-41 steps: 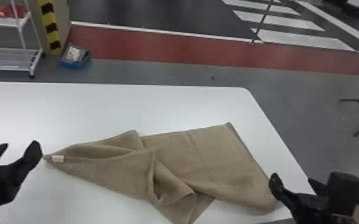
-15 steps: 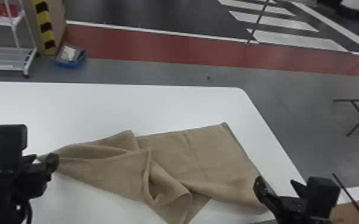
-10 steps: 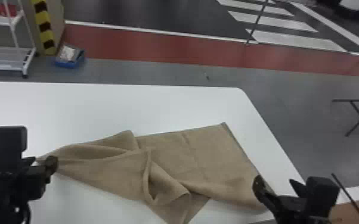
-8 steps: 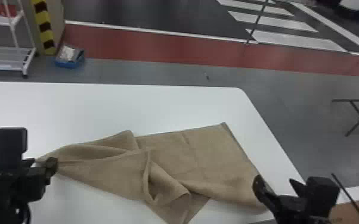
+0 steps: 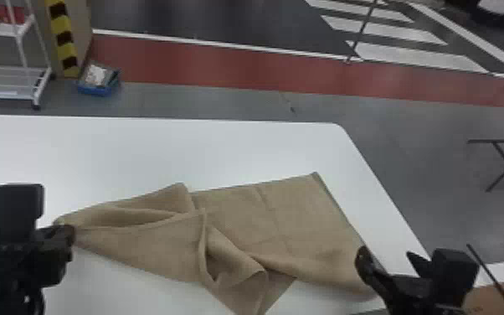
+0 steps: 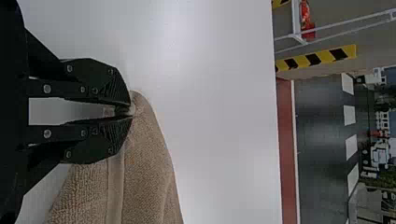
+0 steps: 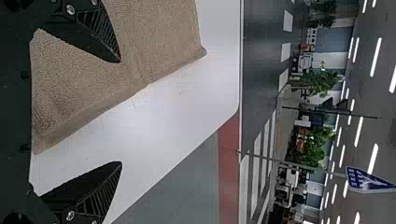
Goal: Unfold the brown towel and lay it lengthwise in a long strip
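A brown towel [image 5: 305, 218] lies on a white surface [image 5: 138, 151], partly spread and still bunched through its middle. At the robot's left it narrows to a pointed end; toward the robot's right it opens into a wide, flatter panel, with a straight edge near the side of the surface. Between the two, folds overlap and curl into a loose loop, and a pointed flap hangs down toward the bottom of the head view. The left gripper [image 5: 70, 235] is at the narrow end, its fingers [image 6: 100, 88] closed together on the tip of the cloth, as the left wrist view shows. The right gripper [image 5: 386, 254] is at the wide end's near corner, its fingers [image 7: 100, 35] well apart with nothing clamped between them. In the right wrist view, one finger overlaps the towel while the other is seen against the white surface, past the cloth's edge. Beyond the surface, on the grey floor [image 5: 326, 111], a blue box [image 5: 92, 90] sits beside a white shelf rack [image 5: 4, 93], and a red strip [image 5: 222, 67] crosses behind.
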Controlling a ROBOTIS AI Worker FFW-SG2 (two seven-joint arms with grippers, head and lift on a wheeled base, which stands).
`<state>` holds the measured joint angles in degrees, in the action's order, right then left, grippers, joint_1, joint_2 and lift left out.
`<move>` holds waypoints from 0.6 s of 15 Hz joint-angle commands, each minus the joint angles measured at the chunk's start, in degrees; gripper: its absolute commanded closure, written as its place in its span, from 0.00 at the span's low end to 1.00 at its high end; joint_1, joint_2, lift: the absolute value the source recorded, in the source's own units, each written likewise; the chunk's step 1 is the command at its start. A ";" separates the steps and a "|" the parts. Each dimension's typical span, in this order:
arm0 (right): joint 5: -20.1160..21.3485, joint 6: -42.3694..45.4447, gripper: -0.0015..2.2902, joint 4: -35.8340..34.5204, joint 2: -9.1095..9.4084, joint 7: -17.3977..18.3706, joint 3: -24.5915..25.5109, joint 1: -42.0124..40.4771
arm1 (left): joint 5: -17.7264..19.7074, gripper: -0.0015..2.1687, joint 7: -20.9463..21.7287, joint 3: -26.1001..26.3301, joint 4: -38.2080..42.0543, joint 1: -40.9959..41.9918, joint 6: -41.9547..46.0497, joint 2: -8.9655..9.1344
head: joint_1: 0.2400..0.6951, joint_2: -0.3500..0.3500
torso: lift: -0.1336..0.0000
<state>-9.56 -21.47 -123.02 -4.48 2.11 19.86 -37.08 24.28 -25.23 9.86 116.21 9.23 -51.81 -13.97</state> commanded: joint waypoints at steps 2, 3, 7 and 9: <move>-0.11 0.41 0.05 -0.02 0.08 0.00 0.00 -0.01 | 0.15 0.58 -0.08 -0.19 0.16 0.08 -0.01 -0.01 | 1.00 0.11 | 0.08; -0.11 0.59 0.05 -0.02 0.08 0.00 0.00 -0.01 | 0.24 0.63 -0.08 -0.28 0.42 0.08 -0.01 -0.01 | 1.00 0.11 | 0.08; -0.02 1.64 0.05 -0.82 -0.09 -0.17 -1.05 1.31 | 0.42 0.63 -0.08 -0.98 4.90 1.93 1.75 -0.01 | 1.00 0.11 | 0.08; 0.24 1.47 0.05 -0.20 -0.18 -2.63 -1.32 5.44 | 1.65 0.63 0.18 -1.77 10.00 3.95 3.16 -0.09 | 1.00 0.13 | 0.08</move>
<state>-9.60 -19.99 -123.73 -4.59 0.52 18.75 -34.61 25.03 -25.08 8.64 122.51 11.78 -49.74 -13.98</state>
